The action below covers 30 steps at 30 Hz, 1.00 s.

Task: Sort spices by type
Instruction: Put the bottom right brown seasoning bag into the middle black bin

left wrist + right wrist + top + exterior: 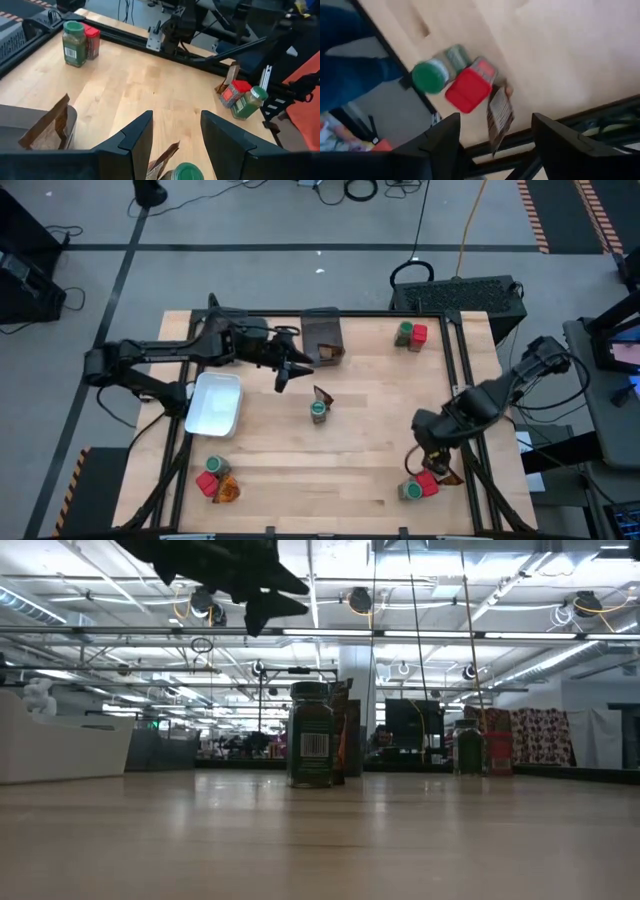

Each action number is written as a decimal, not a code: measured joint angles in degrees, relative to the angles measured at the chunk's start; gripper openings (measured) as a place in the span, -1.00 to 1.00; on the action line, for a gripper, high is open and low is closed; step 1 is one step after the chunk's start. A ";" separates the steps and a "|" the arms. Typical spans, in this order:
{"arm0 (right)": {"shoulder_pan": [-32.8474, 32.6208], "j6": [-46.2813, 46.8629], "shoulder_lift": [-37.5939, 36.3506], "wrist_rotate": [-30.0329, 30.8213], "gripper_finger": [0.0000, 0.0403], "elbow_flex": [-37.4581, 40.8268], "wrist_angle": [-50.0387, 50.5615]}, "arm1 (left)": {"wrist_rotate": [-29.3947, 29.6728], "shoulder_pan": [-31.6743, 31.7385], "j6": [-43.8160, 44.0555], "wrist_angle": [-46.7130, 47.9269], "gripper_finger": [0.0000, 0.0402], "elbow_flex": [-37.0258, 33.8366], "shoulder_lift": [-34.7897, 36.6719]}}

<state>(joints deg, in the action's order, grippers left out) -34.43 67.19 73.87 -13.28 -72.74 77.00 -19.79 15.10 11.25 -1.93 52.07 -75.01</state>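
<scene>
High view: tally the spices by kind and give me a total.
Green-lidded jars: 4
Red containers: 3
Brown packets: 4, counting the one in the dark bin
Total: 11

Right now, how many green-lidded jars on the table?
4: one at the far right corner, one mid-table, one at the near left corner, one at the near right corner. Others may be hidden.
</scene>
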 joint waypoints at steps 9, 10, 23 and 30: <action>-8.23 7.21 0.00 -0.64 0.12 6.66 -6.59 | -0.26 -0.12 0.30 -4.31 -0.14 0.02 -2.28; -8.97 7.92 0.00 -0.65 0.12 7.60 -7.91 | -0.31 -0.12 0.33 -4.36 -0.14 0.02 -2.30; -15.71 15.13 0.00 0.24 0.12 18.17 -17.29 | -0.44 -0.14 0.39 -5.41 -0.14 0.02 -2.42; -17.07 18.50 0.02 2.82 0.12 20.95 -21.09 | -0.50 -0.14 0.46 -5.38 -0.14 0.02 -2.42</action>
<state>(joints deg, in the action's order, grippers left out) -51.51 85.69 73.89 -10.45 -51.79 55.92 -20.29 14.96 11.70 -7.31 52.10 -77.43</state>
